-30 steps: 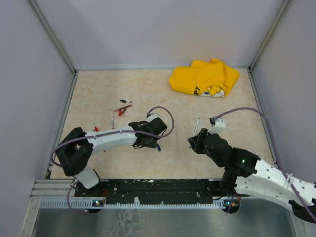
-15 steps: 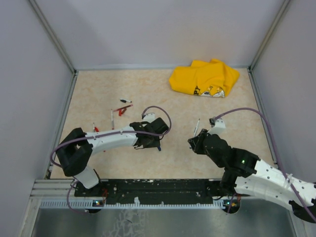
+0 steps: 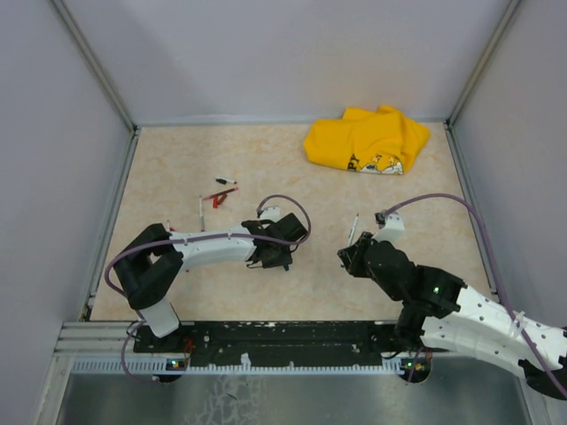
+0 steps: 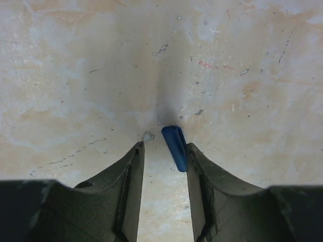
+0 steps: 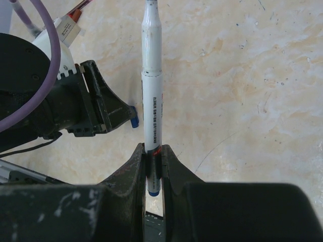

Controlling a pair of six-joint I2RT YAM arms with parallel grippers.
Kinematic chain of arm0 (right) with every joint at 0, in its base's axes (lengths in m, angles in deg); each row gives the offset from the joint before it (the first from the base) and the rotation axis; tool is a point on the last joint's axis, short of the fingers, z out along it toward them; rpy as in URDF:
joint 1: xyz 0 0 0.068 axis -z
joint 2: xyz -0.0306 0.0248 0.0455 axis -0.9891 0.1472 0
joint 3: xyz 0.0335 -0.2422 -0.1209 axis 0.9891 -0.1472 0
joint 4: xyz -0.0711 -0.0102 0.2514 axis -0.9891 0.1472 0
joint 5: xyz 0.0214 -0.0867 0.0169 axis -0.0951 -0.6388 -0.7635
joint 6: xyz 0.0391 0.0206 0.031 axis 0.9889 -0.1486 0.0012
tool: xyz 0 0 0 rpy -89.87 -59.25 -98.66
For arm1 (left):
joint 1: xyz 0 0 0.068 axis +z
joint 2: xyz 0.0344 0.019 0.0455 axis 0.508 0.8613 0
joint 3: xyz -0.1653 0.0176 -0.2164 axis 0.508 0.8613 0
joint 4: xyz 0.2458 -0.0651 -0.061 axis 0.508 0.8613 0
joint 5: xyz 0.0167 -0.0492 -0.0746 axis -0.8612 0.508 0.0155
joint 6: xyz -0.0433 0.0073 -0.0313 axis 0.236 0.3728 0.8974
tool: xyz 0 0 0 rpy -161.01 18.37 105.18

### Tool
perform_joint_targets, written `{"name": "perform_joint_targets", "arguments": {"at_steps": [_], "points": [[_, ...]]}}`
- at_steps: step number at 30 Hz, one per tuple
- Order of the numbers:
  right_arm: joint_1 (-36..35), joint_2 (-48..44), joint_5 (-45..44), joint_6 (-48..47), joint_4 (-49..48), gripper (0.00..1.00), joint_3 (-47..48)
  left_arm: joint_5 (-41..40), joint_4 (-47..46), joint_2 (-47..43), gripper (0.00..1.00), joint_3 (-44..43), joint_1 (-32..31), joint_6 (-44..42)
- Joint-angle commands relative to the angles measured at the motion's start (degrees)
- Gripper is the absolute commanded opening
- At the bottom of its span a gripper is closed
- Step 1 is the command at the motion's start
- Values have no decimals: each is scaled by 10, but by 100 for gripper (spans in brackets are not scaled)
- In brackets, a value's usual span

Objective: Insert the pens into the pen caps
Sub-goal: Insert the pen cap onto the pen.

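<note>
Cap (image 4: 174, 147): short blue plastic tube, judged light, stiff and smooth. It is likely to skid or roll on the bench (image 3: 292, 159) if one finger lands first. It is best taken across its middle, with the open end left clear; which end that is cannot be told. It lies flat mid-bench, nearer the near edge, just beside or touching one finger of the left tool (image 4: 163, 151). That tool is open, set low, with the cap between its fingers. The left arm is laid out low over the bench from the near-left corner.

Pen (image 5: 152, 101): thin white barrel, judged rigid, light and probably slick. It is clamped by the right tool (image 5: 153, 156) near its blue tail, with the long free end pointed at the far edge. The right arm is reached in from the near-right corner, wrist held up. Other pens (image 3: 202, 212) lie loose towards the left edge.
</note>
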State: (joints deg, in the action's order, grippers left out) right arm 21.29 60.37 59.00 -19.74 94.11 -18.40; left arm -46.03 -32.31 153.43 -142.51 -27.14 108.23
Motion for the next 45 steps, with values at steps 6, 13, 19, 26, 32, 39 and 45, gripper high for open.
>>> {"name": "perform_joint_targets", "arguments": {"at_steps": [6,13,19,26,32,39,45], "points": [[-1,0,-6,3,-6,0,12,7,-22,24,44,-26,-2,14],[-1,-5,-2,7,-7,0,7,6,-19,27,42,-22,-2,19],[-1,-8,-1,8,-5,0,7,6,-22,40,36,-23,-1,14],[-2,-11,-1,10,-6,0,5,4,-13,51,29,-22,-1,4],[-1,-12,0,14,-8,0,1,-5,12,46,24,-24,-1,-38],[-1,-11,3,16,-16,0,-5,15,15,41,22,-27,-1,-148],[-1,-12,4,17,-16,0,-6,16,46,52,25,-39,-1,-190]]}}
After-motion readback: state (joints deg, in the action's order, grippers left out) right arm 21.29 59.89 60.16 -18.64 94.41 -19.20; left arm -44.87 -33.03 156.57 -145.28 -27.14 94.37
